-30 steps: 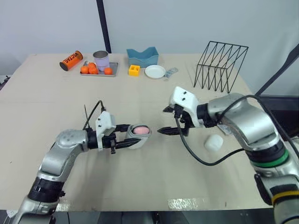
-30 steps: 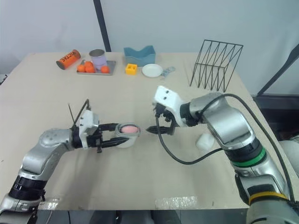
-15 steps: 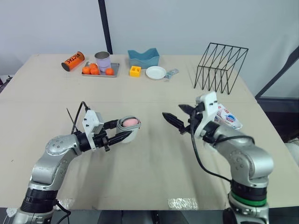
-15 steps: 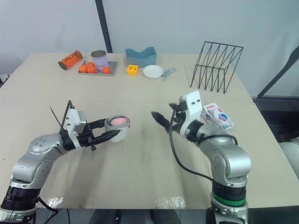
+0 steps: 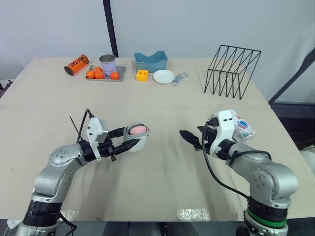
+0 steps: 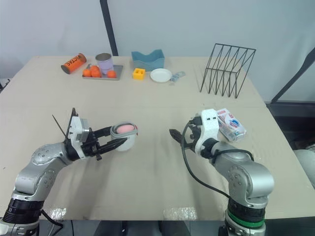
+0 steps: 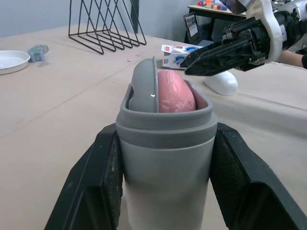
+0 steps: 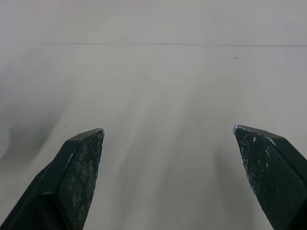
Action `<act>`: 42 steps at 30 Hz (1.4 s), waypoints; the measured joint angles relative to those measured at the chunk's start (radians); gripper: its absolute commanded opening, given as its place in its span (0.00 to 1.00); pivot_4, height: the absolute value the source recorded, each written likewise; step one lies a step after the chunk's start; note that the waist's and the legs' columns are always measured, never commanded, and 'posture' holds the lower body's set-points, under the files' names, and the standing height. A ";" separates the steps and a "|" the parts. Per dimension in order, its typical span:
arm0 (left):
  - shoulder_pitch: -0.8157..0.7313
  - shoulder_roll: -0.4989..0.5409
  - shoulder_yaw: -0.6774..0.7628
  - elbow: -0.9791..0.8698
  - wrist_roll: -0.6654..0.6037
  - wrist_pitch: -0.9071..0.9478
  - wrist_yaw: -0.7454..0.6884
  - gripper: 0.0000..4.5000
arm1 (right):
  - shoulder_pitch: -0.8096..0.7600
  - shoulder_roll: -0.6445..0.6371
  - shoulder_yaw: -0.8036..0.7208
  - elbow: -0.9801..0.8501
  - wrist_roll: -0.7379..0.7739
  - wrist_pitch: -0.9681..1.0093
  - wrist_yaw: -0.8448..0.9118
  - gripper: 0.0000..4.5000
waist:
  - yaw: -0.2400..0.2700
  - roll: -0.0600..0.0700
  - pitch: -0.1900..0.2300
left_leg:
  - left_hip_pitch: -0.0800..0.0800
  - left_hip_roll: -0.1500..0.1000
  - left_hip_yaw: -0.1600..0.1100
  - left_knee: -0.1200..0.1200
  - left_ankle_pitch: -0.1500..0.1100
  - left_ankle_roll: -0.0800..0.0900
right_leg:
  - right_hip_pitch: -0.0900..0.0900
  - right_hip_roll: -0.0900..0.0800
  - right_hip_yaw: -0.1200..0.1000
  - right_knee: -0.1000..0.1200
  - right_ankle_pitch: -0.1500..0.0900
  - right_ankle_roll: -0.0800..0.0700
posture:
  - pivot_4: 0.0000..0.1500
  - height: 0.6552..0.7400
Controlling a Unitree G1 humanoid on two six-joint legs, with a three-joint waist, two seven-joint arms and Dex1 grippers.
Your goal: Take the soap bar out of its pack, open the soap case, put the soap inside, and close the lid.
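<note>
My left gripper is shut on the grey soap case, holding it above the table at left of centre. The pink soap bar sits inside the case, with the grey lid standing on edge beside it. The black fingers clamp the case walls on both sides. My right gripper hovers open and empty to the right of the case, a short gap away, its tips pointing at it. The white, red and blue soap pack lies on the table behind the right wrist.
Along the back edge stand an orange can, a tray with oranges and a tin cup, a blue bin, a yellow block, a white plate and a black wire rack. A white lump lies near the pack.
The right gripper, open with its tips close to the soap a second ago, has drawn back to the right and stayed open. The left gripper still holds the case, barely moved.
</note>
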 measured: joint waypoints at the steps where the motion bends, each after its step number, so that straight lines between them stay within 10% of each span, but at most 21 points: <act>1: 0.000 -0.008 -0.001 0.000 -0.001 -0.007 -0.002 0.43 | -0.003 0.003 -0.021 -0.001 0.001 0.021 -0.015 0.99 | 0.000 0.000 0.000 | 0.000 0.000 0.000 0.000 0.000 0.000 | 0.000 0.000 0.000 0.000 0.000 0.000 | 1.00 1.00; 27: -0.034 -0.129 -0.110 0.251 0.060 -0.351 -0.214 0.43 | -0.158 0.042 -0.292 -0.003 0.029 0.294 -0.376 0.99 | -0.001 0.002 -0.001 | 0.001 -0.001 0.002 -0.004 0.001 0.001 | -0.001 0.001 0.004 -0.001 0.000 0.000 | 1.00 1.00; 42: -0.060 -0.193 -0.116 0.337 0.064 -0.450 -0.257 0.43 | -0.043 -0.104 -0.323 0.128 0.694 0.293 -0.906 0.99 | -0.003 0.002 -0.002 | 0.001 -0.002 0.003 -0.004 0.002 0.003 | 0.000 0.002 0.007 -0.001 0.000 0.000 | 1.00 1.00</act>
